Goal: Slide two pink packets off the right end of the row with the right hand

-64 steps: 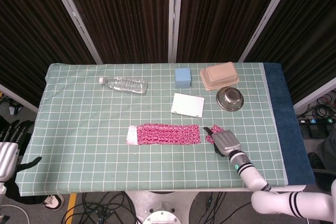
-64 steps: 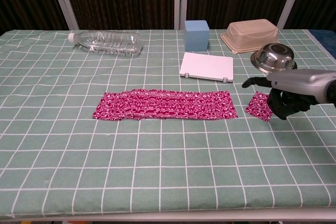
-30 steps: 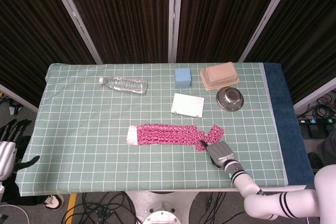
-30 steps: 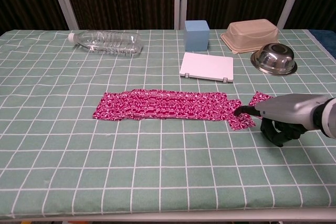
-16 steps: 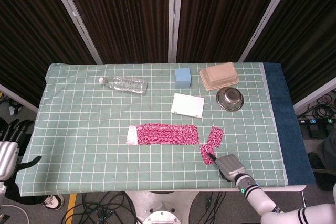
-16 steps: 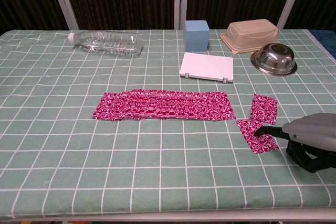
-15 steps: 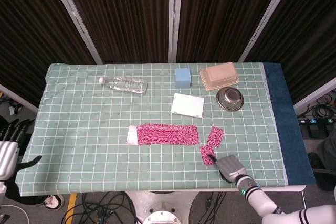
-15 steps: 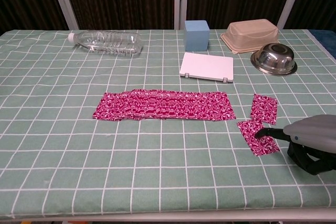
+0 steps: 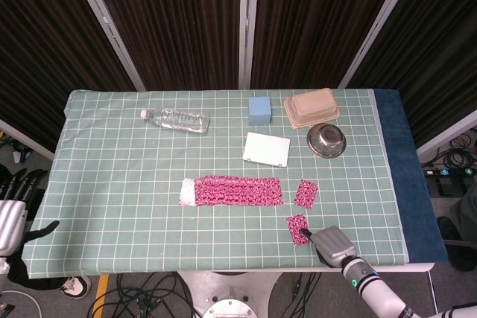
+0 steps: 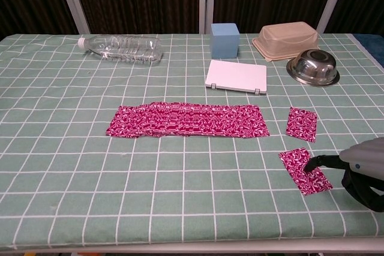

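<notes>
One fingertip of right hand [image 10: 360, 172] presses pink packet [image 10: 305, 171].

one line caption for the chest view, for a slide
Right hand touches one pink patterned packet; another lies apart from the pink packet row.

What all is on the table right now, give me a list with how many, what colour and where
row of pink packets: one row, pink patterned, centre of table
loose pink packets: two, pink, apart from the row's right end, one nearer the front edge
water bottle: one, clear, lying far left
blue block: one, light blue, far centre
white case: one, white, in front of the block
tub: one, beige, upturned, far right
bowl: one, steel, upturned, beside tub
right hand: grey, fingertip on nearer loose packet
left hand: off table's left edge
</notes>
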`<action>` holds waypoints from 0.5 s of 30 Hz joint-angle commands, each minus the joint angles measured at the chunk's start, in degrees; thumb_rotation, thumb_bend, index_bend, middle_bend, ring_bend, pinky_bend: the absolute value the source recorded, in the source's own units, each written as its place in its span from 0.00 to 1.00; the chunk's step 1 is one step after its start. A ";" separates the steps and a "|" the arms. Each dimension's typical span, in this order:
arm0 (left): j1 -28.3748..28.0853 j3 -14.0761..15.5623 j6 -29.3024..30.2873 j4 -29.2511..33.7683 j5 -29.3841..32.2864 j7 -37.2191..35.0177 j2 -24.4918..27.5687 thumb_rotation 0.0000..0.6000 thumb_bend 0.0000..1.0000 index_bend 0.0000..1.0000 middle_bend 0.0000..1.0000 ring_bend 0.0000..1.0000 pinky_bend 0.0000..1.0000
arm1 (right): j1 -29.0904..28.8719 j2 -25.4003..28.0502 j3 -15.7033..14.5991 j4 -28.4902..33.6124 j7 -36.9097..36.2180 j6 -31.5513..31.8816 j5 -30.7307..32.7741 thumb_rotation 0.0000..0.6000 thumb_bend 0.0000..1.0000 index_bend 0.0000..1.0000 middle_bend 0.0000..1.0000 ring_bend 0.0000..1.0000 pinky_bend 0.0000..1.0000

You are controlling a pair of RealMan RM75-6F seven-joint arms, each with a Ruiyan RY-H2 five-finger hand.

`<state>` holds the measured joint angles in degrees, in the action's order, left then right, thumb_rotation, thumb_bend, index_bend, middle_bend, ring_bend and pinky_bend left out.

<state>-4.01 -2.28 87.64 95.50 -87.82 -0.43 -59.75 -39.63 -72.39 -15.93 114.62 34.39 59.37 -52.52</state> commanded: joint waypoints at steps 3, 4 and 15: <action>-0.03 -0.05 0.05 -0.02 -0.05 0.00 -0.05 1.00 0.00 0.11 0.11 0.04 0.14 | 6.84 1.70 3.37 -2.10 -8.41 11.74 -14.03 1.00 1.00 0.13 0.91 0.89 0.77; -0.04 -0.07 0.09 -0.01 -0.08 0.00 -0.09 1.00 0.00 0.11 0.11 0.04 0.14 | 8.34 1.45 4.01 -3.57 -10.00 14.84 -17.16 1.00 1.00 0.13 0.91 0.89 0.77; -0.55 -0.36 -0.05 1.96 -0.47 1.71 0.28 1.00 0.00 0.11 0.11 0.04 0.14 | 22.25 -1.82 13.99 -27.30 -22.64 44.15 -33.10 1.00 1.00 0.24 0.91 0.89 0.77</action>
<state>-4.51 -2.60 87.64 97.35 -88.30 1.18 -59.56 -22.02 -73.89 -5.61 92.86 15.73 98.77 -82.91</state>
